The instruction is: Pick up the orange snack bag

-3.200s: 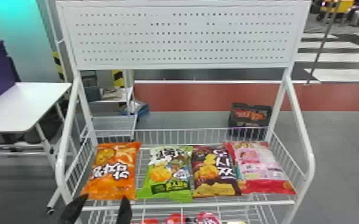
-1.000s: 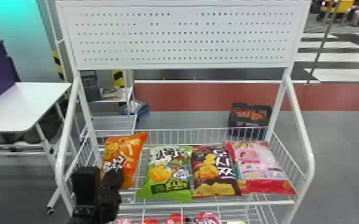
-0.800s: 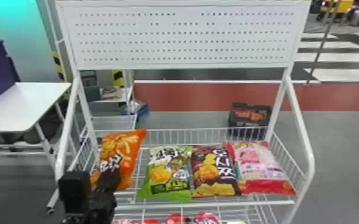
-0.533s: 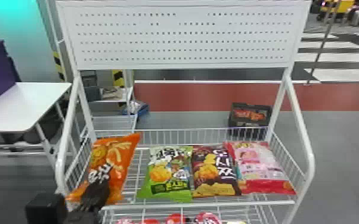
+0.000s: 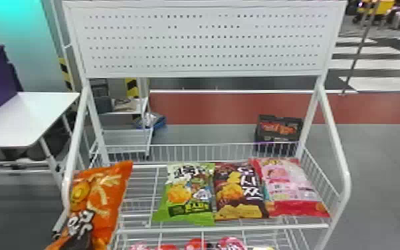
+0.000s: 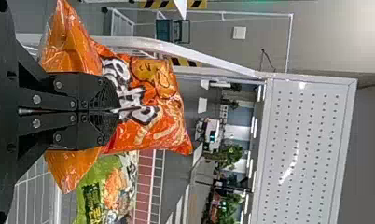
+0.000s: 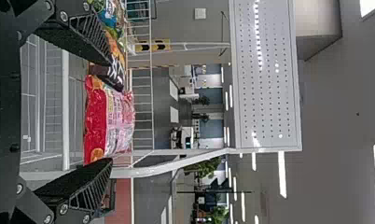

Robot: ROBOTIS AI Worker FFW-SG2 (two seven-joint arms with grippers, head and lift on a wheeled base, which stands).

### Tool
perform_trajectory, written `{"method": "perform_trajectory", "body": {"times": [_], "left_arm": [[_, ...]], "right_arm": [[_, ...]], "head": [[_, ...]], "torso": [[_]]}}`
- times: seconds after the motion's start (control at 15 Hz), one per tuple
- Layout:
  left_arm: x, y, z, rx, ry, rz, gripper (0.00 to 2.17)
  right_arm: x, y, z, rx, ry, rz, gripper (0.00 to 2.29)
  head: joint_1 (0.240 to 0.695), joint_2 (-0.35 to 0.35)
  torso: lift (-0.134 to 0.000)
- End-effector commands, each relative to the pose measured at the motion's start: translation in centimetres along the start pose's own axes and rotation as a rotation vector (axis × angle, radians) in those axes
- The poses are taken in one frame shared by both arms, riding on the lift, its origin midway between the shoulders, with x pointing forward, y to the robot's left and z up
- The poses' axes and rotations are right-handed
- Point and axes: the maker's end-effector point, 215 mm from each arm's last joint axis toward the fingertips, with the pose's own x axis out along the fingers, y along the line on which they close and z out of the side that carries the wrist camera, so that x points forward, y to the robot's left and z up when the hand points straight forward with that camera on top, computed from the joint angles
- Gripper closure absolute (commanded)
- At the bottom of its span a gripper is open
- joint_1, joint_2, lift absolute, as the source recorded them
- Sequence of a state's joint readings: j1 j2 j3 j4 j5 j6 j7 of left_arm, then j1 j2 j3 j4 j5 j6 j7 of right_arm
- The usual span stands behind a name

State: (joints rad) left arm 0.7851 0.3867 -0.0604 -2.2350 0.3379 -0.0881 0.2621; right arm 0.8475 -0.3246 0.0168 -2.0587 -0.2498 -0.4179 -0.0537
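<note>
- L gripper (image 5: 77, 242): jaws pinched the orange snack bag (image 5: 101, 196) across its lower part, w/ bag film bulging out on both sides.
- Bag was tilted, top end leaning to robot's R, in front of the wire rack's (image 5: 222, 228) L upright; couldn't tell if it touched the shelf.
- R gripper (image 7: 110, 112): jaws spread wide, nothing btwn them.
- On the top shelf, L to R: green snack bag (image 5: 189, 196), dk brown snack bag (image 5: 239, 196), pink-and-red snack bag (image 5: 290, 189), side by side.
- Red pkgs (image 5: 197, 244) sat a level below.
- Blk crate (image 5: 278, 131) stood on the floor behind.
</note>
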Motion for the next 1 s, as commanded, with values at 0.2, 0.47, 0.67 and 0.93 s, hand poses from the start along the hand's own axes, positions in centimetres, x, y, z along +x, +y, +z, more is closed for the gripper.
{"method": "perform_trajectory", "body": {"times": [0.2, 0.47, 0.67, 0.93], "left_arm": [[-3.5, 0.0, -0.2, 0.018, -0.04, -0.011, 1.63], [-4.9, 0.4, -0.5, 0.009, -0.06, -0.006, 1.63], [-5.2, 0.4, -0.1, 0.001, -0.075, -0.005, 1.63], [-5.2, 0.3, 0.0, 0.004, -0.077, -0.006, 1.63]], "right_arm": [[0.0, 0.0, 0.0, 0.001, 0.001, -0.001, 0.17], [0.0, 0.1, 0.2, -0.001, -0.002, 0.004, 0.17], [-0.1, 0.1, 0.1, 0.0, 0.0, 0.005, 0.17], [-0.3, 0.1, 0.1, 0.001, 0.002, 0.004, 0.17]], "head": [[0.499, 0.0], [0.499, 0.0], [0.499, 0.0], [0.499, 0.0]], "torso": [[0.0], [0.0], [0.0], [0.0]]}}
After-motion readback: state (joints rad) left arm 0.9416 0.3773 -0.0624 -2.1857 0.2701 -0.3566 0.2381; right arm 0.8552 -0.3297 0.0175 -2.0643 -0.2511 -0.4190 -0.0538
